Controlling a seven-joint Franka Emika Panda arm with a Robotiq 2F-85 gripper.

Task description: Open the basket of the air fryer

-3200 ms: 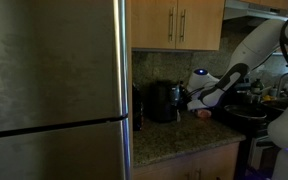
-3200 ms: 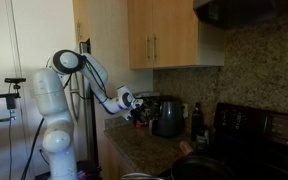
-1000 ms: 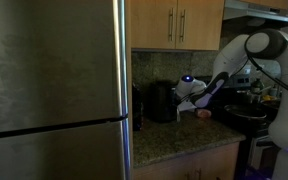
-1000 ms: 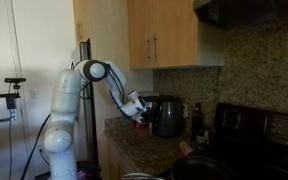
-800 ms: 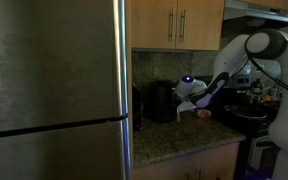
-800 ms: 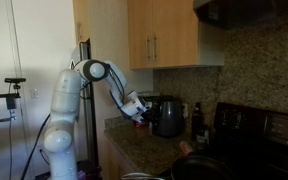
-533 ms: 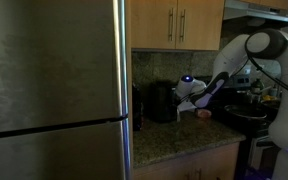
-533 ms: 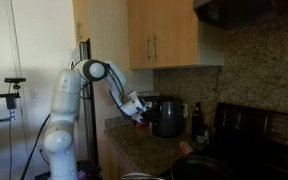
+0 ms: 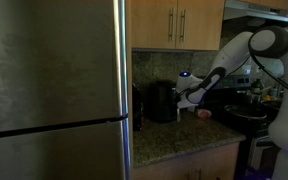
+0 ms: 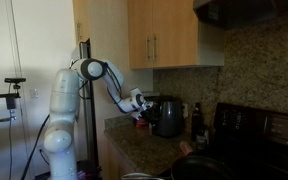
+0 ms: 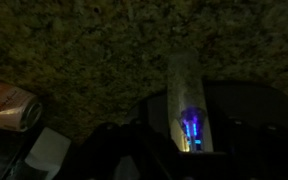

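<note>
Pincer (image 9: 182,99) nearer air fryer (image 9: 162,101)

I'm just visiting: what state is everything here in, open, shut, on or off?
air fryer: standing upright on the counter.
basket: no drawer sticks out; looks pushed in, but too dark to be sure.
gripper: at the air fryer's front; partly open.
refrigerator: doors shut.
upper cabinets: doors shut.
blue light in the wrist view: lit.
</note>
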